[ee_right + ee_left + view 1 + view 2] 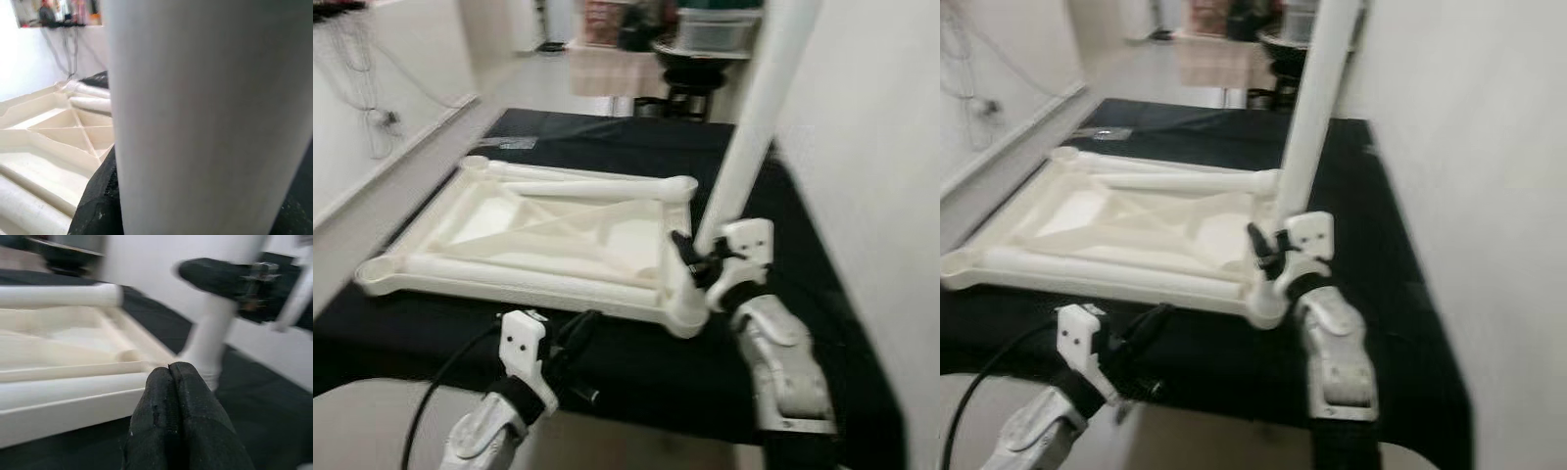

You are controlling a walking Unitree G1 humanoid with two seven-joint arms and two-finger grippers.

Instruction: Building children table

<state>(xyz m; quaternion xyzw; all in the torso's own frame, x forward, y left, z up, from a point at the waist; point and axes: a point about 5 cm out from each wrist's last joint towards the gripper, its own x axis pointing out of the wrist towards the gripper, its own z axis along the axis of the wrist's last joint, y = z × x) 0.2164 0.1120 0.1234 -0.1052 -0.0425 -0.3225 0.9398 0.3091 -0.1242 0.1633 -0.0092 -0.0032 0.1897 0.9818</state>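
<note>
— Black cloth (636, 367) covers the bench; the upturned white tabletop (538, 235) lies at its centre. How far along?

— One leg (754, 127) stands at the tabletop's 4 o'clock corner, the right gripper (697, 262) clamped around its base. Loose legs (597, 186) rest along 12 o'clock, so I judge three are unfitted.

— Left gripper (576, 343)?

— At 6 o'clock, fingers pressed together, empty.

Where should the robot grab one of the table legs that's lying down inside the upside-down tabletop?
Probably around the middle of the loose leg lying across the far side of the tabletop, coming down from above. It is a long round tube lying flat, so fingers could close across it, and its middle looks free of the frame's ribs. The right gripper is at the standing leg; the left gripper looks free.
</note>
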